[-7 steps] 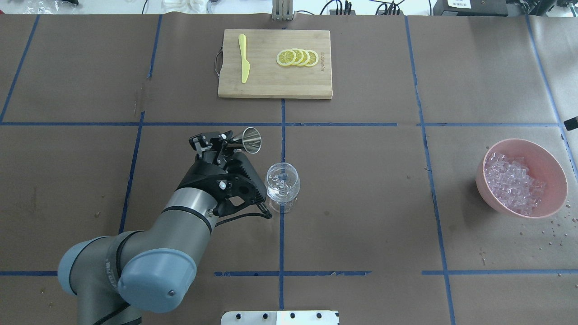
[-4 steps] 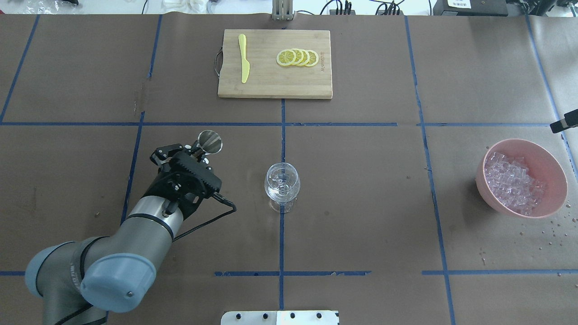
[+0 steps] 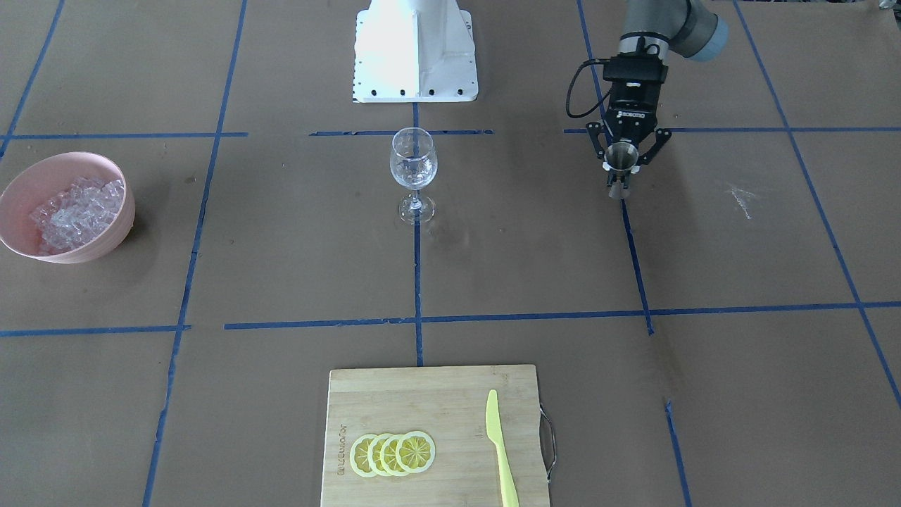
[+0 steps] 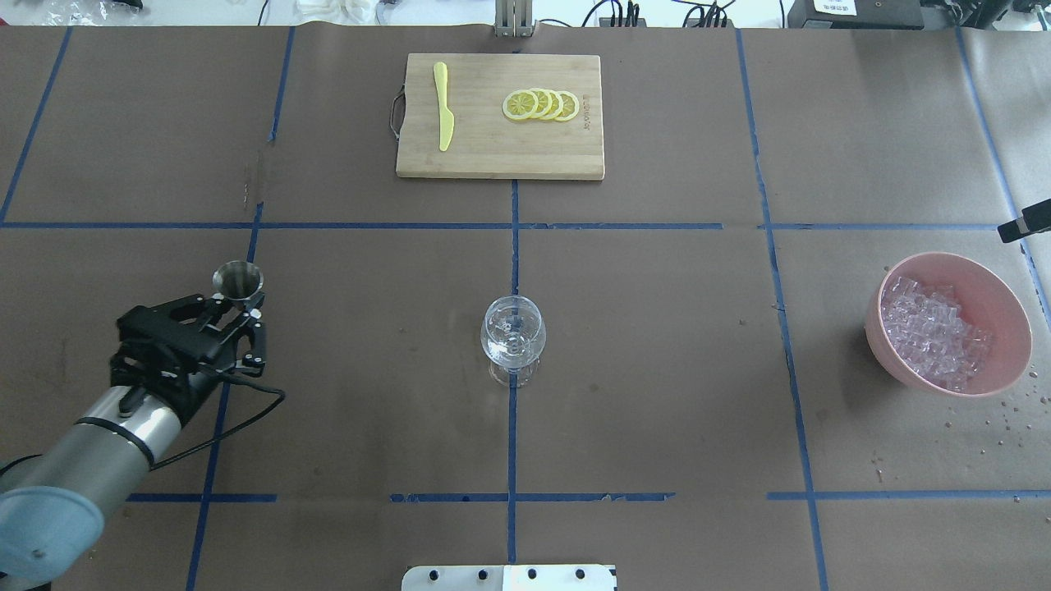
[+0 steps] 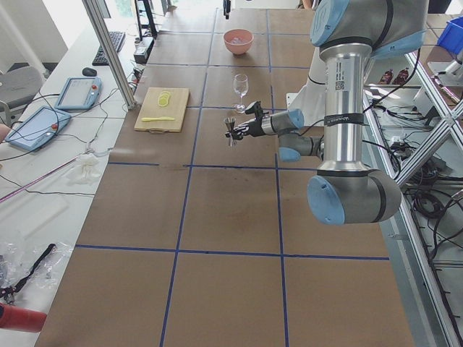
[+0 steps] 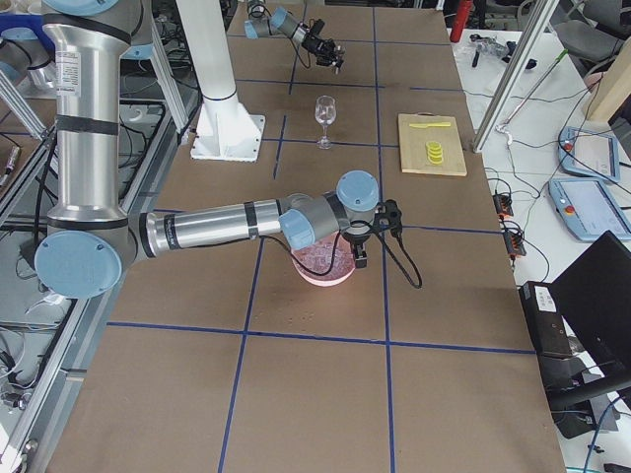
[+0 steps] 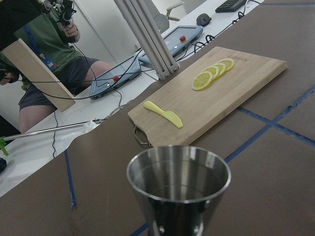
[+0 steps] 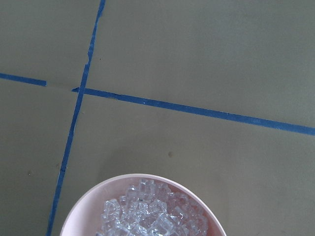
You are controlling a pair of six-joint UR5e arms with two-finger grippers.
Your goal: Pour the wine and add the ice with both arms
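Steel jigger (image 4: 238, 281): upright, mouth up, clamped at its waist between the fingers of the left gripper (image 3: 622, 167). Its base is clear of the table (image 4: 657, 369). The left arm (image 4: 107, 443) reaches in low, with the gripper pointing away from the robot's base.

Glass (image 4: 513, 332): upright on the table, well apart from the left gripper and off to its right. Its foot stands on a blue tape line (image 4: 511, 427).

Ice (image 4: 932, 332): heaped in a pink bowl (image 4: 998, 312), far to the right of the left gripper and beyond the glass.

Right gripper (image 6: 375, 232): located at the bowl, on the side away from the robot's base, at the end of the outstretched right arm (image 6: 217, 225). The right wrist view looks down on the bowl's rim and the ice below it. Only the side view shows the fingers, and they are apart.

Board (image 4: 493, 156): ahead of the left gripper and to its right, at the far side of the table. It carries a row of overlapping lemon slices (image 4: 542, 104) and a yellow knife (image 4: 443, 107). The knife lies nearer the left gripper than the slices do.
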